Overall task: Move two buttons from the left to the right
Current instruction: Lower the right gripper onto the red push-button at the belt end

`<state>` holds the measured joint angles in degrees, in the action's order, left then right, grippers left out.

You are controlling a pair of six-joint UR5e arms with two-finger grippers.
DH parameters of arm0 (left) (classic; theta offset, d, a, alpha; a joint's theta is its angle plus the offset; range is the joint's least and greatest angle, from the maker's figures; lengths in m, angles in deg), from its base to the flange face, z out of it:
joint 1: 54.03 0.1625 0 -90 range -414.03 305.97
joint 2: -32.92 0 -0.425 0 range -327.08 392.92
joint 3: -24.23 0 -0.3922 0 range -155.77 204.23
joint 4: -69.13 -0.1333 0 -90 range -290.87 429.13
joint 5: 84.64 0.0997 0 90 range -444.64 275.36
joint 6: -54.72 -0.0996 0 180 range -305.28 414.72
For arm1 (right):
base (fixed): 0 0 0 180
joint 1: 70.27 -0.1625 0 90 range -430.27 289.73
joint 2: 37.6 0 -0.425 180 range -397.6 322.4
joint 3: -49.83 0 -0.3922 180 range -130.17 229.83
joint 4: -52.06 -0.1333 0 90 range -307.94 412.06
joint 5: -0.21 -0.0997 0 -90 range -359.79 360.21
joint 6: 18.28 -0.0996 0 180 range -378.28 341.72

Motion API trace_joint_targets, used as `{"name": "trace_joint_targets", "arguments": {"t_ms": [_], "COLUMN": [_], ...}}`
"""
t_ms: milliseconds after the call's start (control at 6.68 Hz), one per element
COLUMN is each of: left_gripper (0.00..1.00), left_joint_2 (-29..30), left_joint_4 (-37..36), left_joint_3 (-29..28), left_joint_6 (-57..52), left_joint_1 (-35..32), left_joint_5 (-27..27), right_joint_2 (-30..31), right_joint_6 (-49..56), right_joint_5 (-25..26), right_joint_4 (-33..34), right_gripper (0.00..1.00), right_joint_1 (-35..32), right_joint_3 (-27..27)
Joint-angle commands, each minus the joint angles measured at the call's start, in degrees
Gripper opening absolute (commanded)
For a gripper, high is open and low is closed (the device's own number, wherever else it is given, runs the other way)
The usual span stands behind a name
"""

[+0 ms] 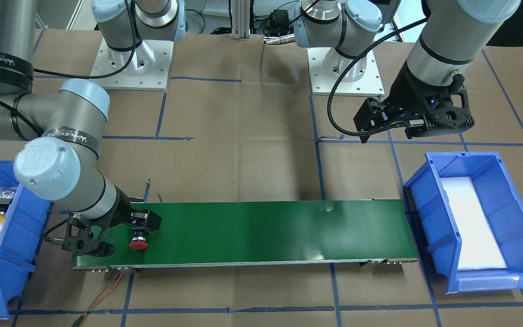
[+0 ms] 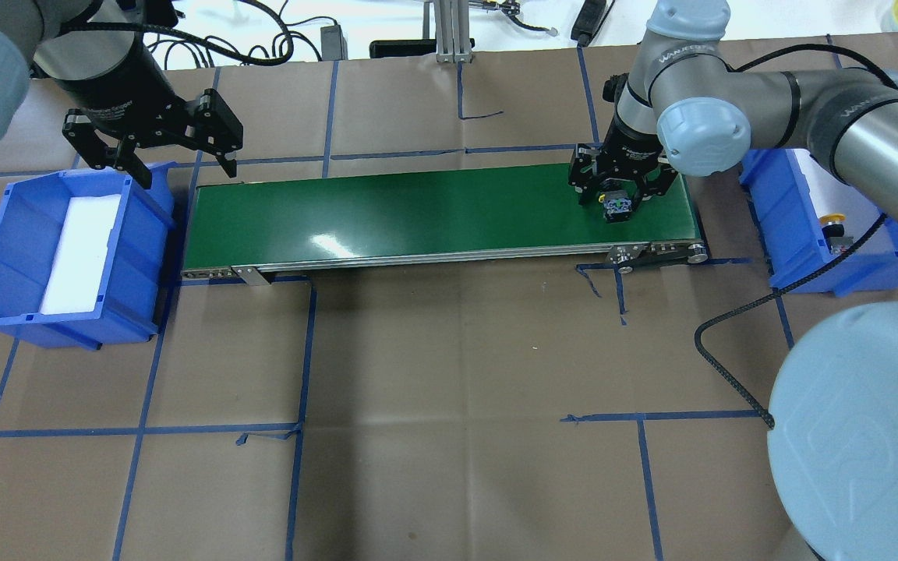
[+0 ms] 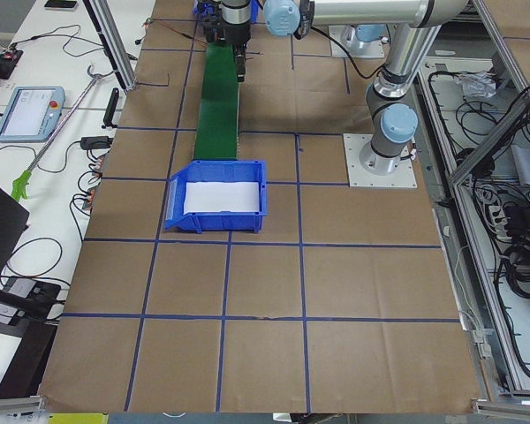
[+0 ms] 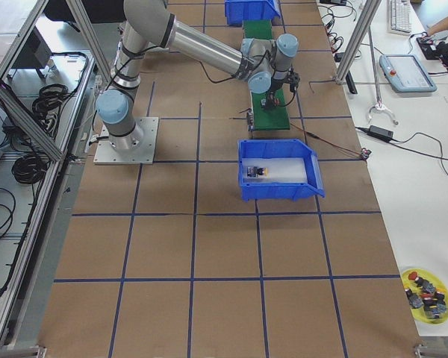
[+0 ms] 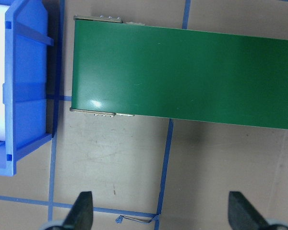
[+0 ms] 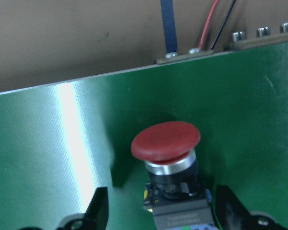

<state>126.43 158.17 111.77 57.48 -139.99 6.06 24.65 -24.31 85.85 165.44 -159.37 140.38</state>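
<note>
Now right claw point(image 6: 161, 203) (spread wide) straddles red button point(image 6: 165, 139)

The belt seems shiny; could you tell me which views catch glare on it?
Right wrist view: a broad bright streak runs across the belt left of the red button. Overhead view: a small white patch near the belt's near edge. Left wrist view: a tiny glint by the end nearest the bin.

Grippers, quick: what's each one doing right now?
Left gripper: open, empty.
Right gripper: open, fingers either side of the red button, not gripping.
</note>
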Motion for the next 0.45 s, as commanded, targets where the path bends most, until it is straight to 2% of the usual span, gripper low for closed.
{"name": "trace_joint_targets", "arguments": {"t_ms": [0, 299], "left_gripper": [1.00, 1.00], "left_joint_2": [0.0, 0.0], "left_joint_4": [0.0, 0.0], "left_joint_3": [0.0, 0.0], "left_joint_6": [0.1, 0.1], "left_joint_1": [0.0, 0.0], "left_joint_5": [0.0, 0.0], "right_joint_2": [-0.1, 2.9], "right_joint_6": [3.7, 3.8], "right_joint_5": [3.1, 6.4], "right_joint_4": [-0.4, -0.6], "right_gripper": [0.07, 0.04], "right_joint_1": [0.6, 1.1], "right_joint_3": [-0.3, -0.8]}}
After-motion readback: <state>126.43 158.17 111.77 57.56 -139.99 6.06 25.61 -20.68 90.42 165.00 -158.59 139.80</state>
